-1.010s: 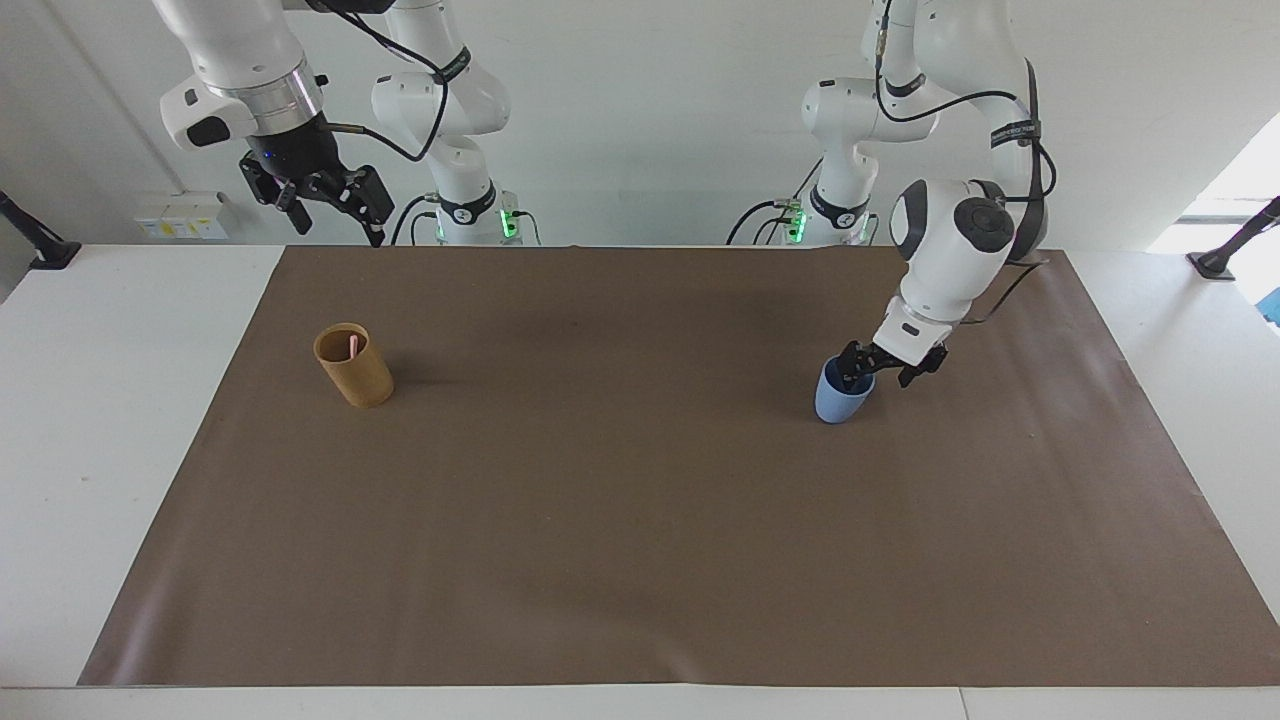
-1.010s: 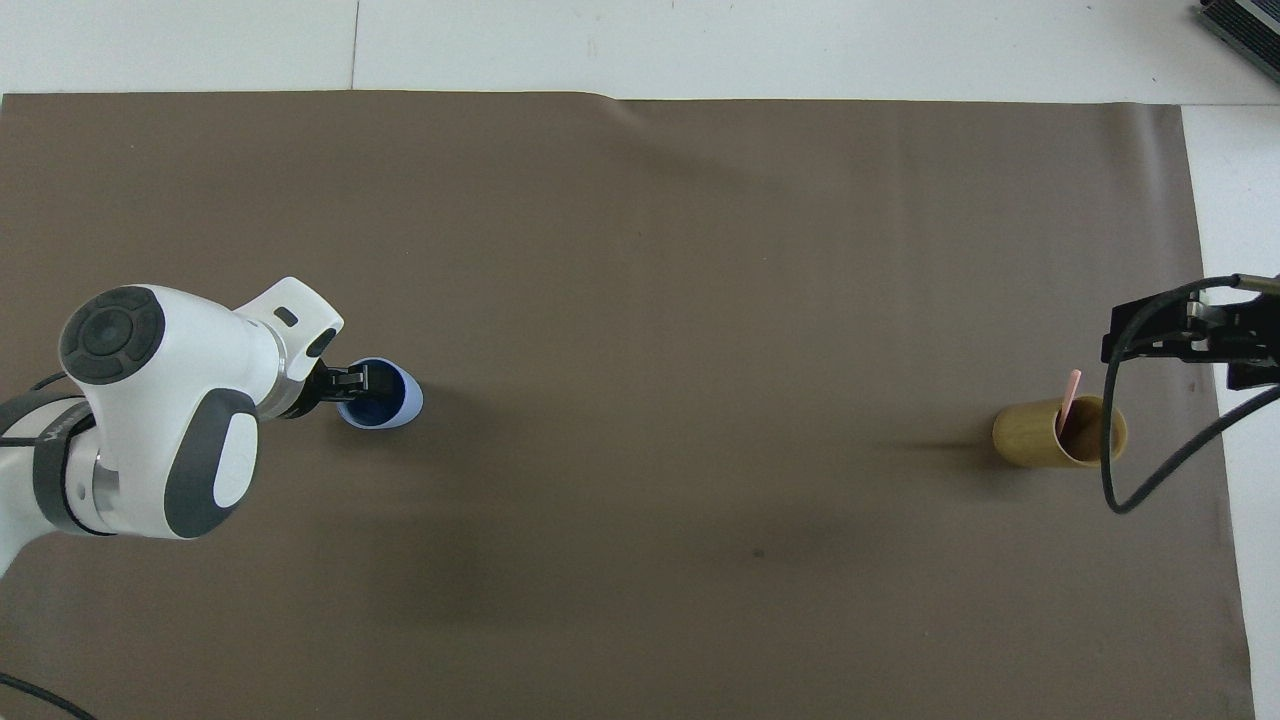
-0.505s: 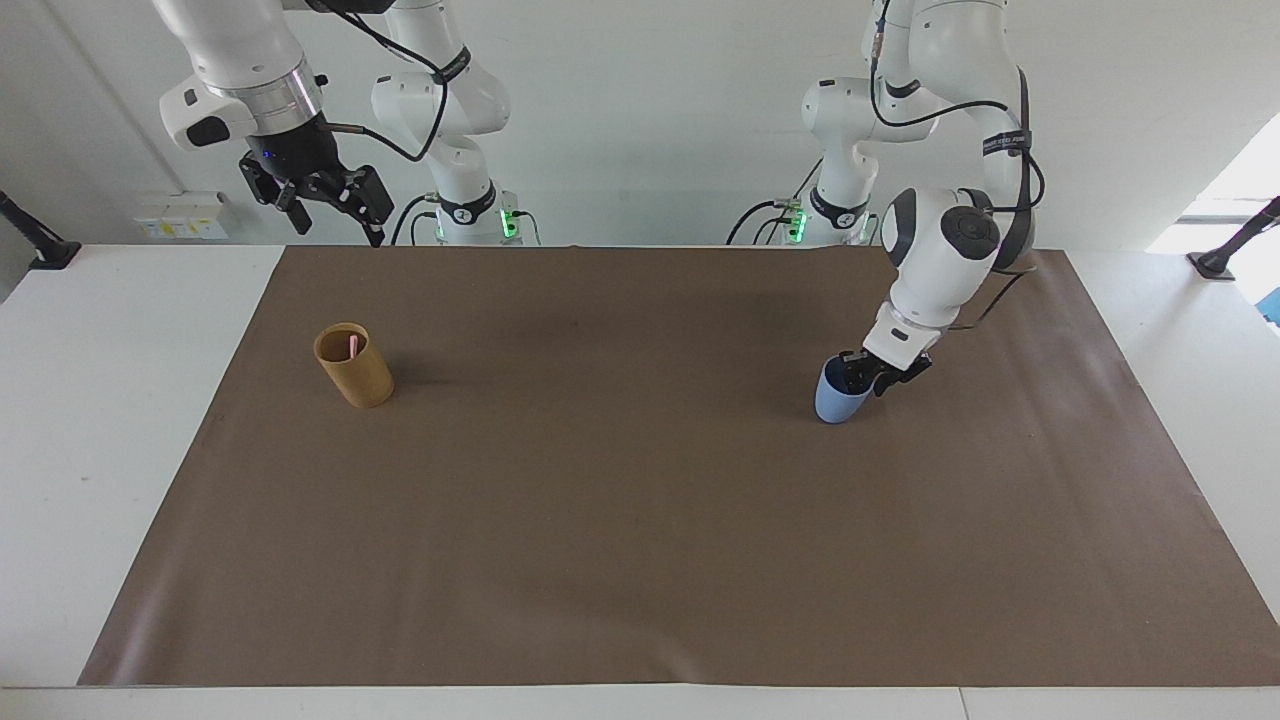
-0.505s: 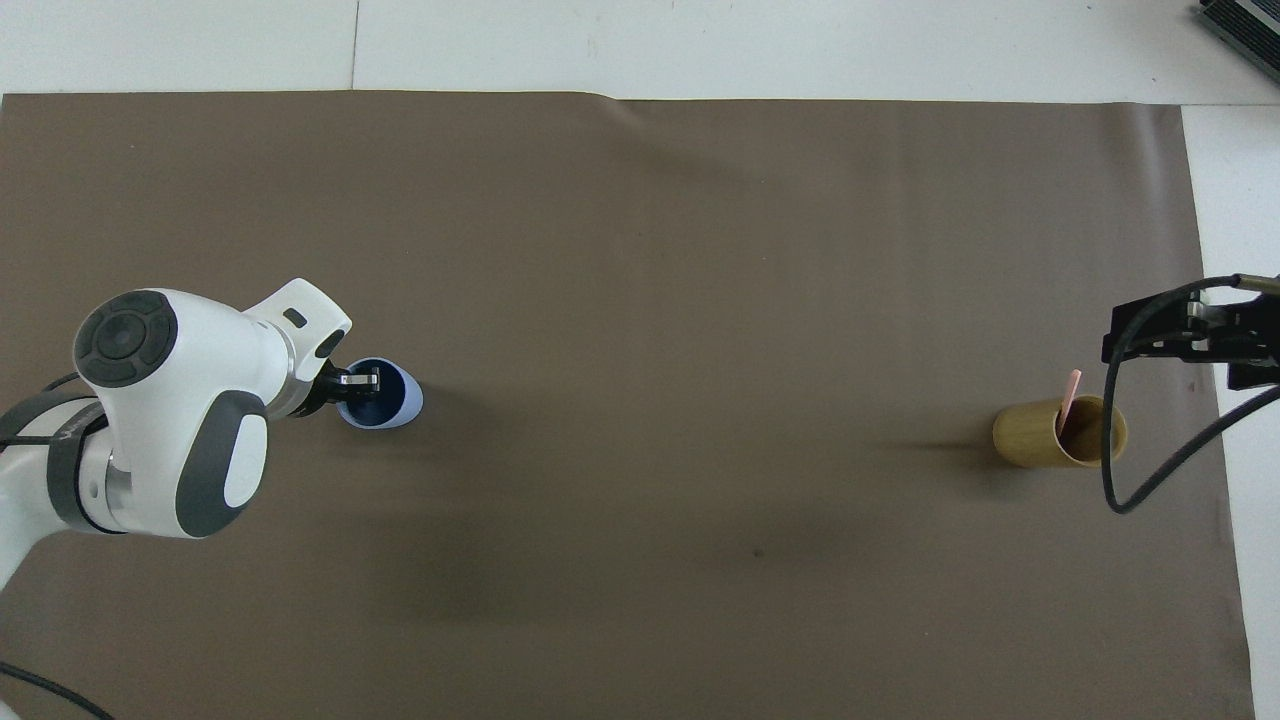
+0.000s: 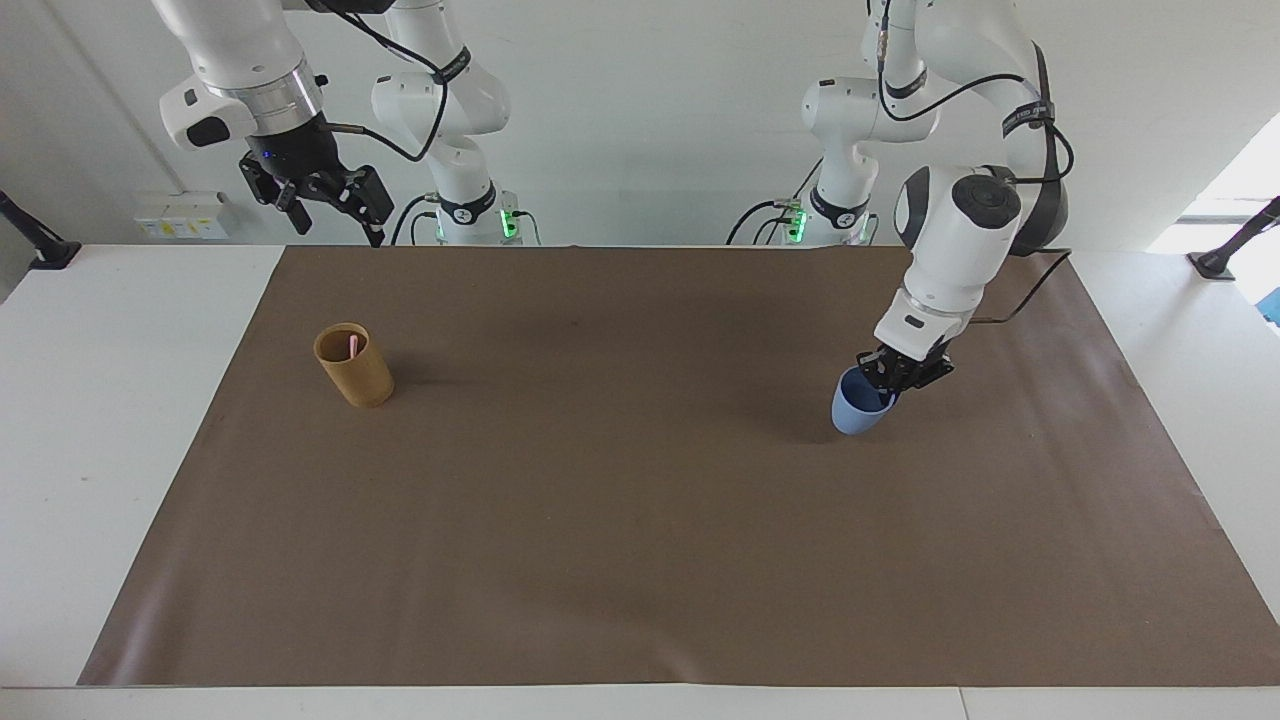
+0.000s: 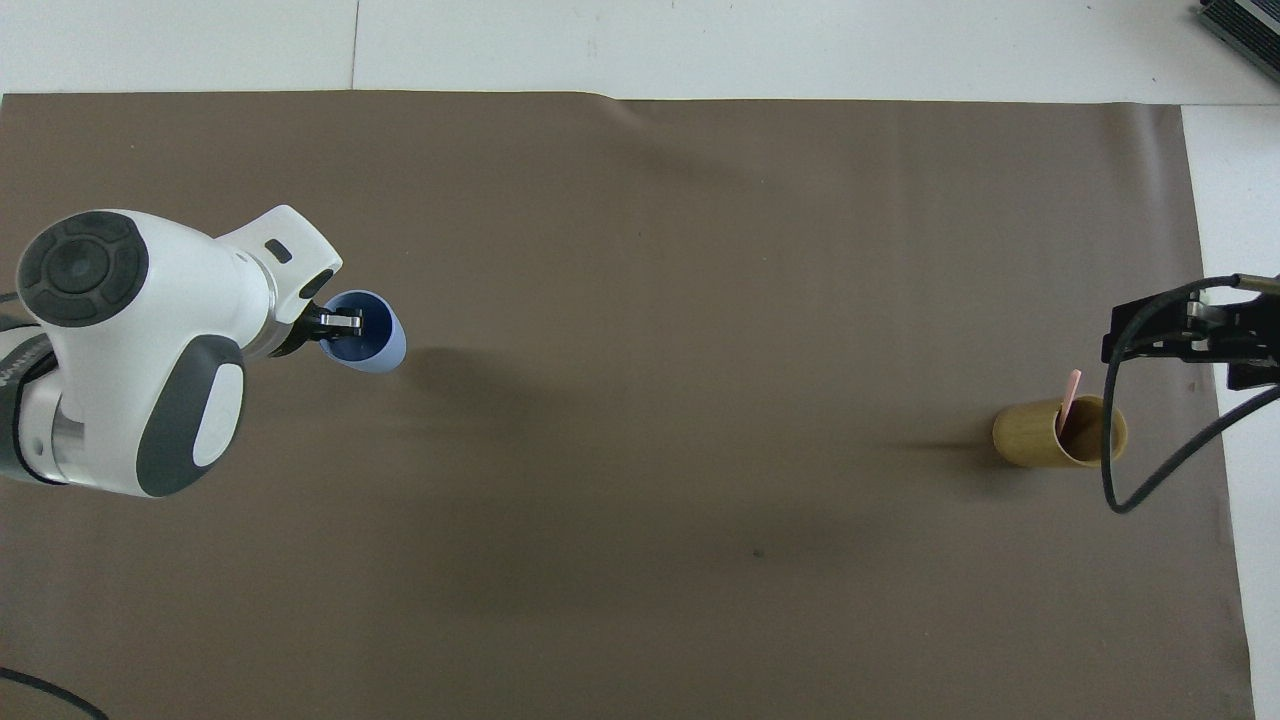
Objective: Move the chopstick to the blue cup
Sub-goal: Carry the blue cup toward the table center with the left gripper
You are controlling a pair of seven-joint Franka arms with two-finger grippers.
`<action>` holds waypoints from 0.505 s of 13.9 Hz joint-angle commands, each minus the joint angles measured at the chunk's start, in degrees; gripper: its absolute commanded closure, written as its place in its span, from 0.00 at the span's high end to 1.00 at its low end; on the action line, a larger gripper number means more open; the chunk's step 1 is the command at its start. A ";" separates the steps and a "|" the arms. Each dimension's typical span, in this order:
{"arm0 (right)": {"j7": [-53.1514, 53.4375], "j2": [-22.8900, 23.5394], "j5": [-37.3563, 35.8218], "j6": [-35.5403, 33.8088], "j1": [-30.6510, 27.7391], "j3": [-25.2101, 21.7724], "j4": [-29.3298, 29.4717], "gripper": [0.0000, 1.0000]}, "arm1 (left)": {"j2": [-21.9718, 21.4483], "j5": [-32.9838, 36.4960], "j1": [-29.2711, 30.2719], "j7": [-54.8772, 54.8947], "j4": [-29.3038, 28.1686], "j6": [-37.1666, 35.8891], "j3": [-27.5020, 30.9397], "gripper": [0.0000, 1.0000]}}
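The blue cup hangs tilted, a little above the brown mat near the left arm's end. My left gripper is shut on its rim, one finger inside the cup. A pale pink chopstick stands in the tan cup toward the right arm's end. My right gripper waits open and raised beside the tan cup, over the mat's edge.
The brown mat covers most of the white table. Cables hang from the right arm's wrist. A dark device corner lies at the table's corner farthest from the robots.
The left gripper's fingers closed on the blue cup's rim. It then raised the cup off the mat and carried it a little away from the robots. The right arm stayed still.
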 commanded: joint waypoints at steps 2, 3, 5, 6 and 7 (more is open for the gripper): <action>-0.59 -1.14 1.26 1.12 -0.80 0.19 -1.55 1.00 | 4.67 1.76 -7.98 -8.83 9.28 -4.36 0.58 0.00; -0.59 -1.14 1.26 1.12 -0.80 0.19 -1.63 1.00 | 4.76 1.59 -9.65 -10.33 9.28 -3.92 0.49 0.00; -0.59 -1.14 1.26 1.12 -0.71 0.19 -1.63 1.00 | 6.24 1.67 -13.16 -12.80 9.37 -2.69 0.40 0.00; -0.50 -1.14 1.26 1.20 -0.71 0.19 -1.55 1.00 | 7.56 1.59 -15.36 -13.94 10.33 -1.46 0.31 0.00; -0.59 -1.14 1.26 1.20 -0.80 0.19 -1.55 1.00 | 8.96 1.50 -17.47 -15.43 11.56 -0.06 0.31 0.00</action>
